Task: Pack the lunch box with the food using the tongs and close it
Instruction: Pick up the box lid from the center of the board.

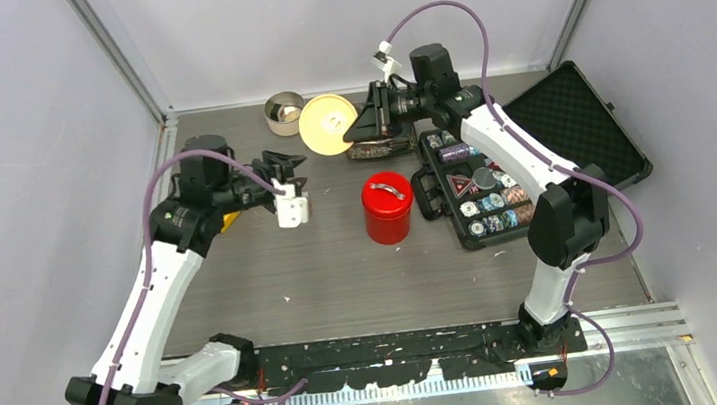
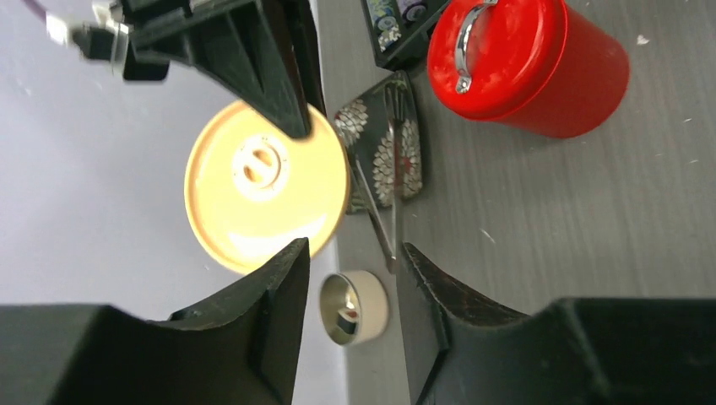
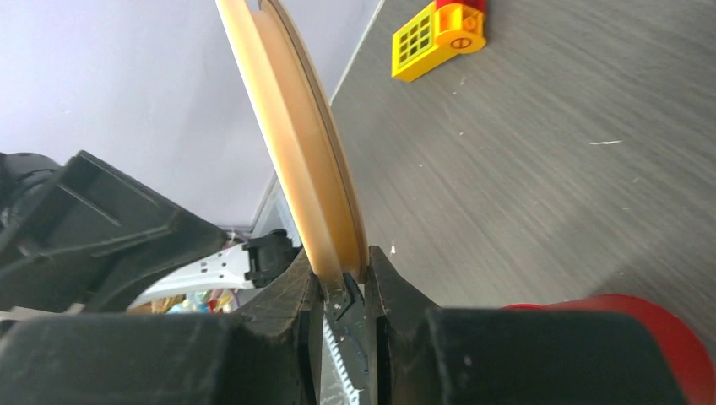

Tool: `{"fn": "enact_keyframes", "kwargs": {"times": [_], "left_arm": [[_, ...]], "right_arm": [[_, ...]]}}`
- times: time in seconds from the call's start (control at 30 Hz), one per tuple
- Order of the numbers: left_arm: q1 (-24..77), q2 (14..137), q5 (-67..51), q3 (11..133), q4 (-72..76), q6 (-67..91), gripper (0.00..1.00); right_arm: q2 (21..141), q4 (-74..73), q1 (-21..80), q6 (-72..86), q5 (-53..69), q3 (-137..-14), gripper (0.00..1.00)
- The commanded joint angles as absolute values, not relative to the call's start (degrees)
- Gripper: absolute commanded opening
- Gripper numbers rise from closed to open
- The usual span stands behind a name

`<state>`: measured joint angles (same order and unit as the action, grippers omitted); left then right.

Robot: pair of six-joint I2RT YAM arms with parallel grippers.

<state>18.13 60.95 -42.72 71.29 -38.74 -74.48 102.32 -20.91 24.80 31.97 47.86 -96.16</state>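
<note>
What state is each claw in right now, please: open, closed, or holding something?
Left claw: open, holding nothing.
Right claw: closed on the rim of the beige disc lid.

We see a glossy red canister, a smooth, satin beige disc lid, thin shiny metal tongs and a matt wood-grain table.

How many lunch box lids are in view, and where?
2. The beige disc lid is clamped on edge in the right pincer; the red metal-handled lid sits on the red cylindrical canister.
</note>
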Motion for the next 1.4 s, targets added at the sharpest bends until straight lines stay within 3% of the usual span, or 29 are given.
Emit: {"fn": "enact_keyframes", "kwargs": {"times": [0.0,0.4,0.63,0.8,0.9,1.07,1.1,1.13,1.23,1.37], "left_arm": [[22.38,62.53,-38.97,69.81,-29.98,-86.57,0.42],[24.23,65.25,-35.69,68.22,-31.53,-96.25,0.34],[25.24,64.23,-32.25,64.78,-26.62,-98.25,0.11],[25.57,63.9,-30.43,62.22,-23.1,-100.14,0.21],[25.66,64.11,-29.3,61.84,-22.59,-100.71,0.21],[25.72,64.42,-28.24,62.32,-21.16,-98.68,0.0],[25.75,64.42,-28.04,62.38,-20.73,-97.74,0.0],[25.69,64.43,-27.64,62.66,-20.64,-96.6,0.0],[25.67,64.83,-26.05,64.66,-22.21,-91.07,0.0],[23.19,67.15,-25.9,69.97,-26.66,-83.48,0.0]], "right_arm": [[101.9,-17.77,25.84,35.07,53.78,-98.13,0.01],[99.82,-13.89,26.5,39.59,55.86,-94.02,0.0],[100.88,-11.92,26.55,41.64,57.25,-94.04,0.0],[101.42,-11.42,26.57,42.4,57.57,-94.31,0.0],[101.43,-11.43,26.56,42.36,57.57,-94.24,0.0],[101.3,-11.3,26.6,42.2,57.48,-94.06,0.0],[101.28,-11.33,26.52,42.19,57.44,-94.05,0.01],[101.33,-11.26,26.47,42.19,57.35,-94.09,0.03],[101.16,-11.11,25.26,42.34,55.67,-94.57,0.34],[101.3,-11.1,21.38,42.75,52.01,-96.1,0.66]]}}
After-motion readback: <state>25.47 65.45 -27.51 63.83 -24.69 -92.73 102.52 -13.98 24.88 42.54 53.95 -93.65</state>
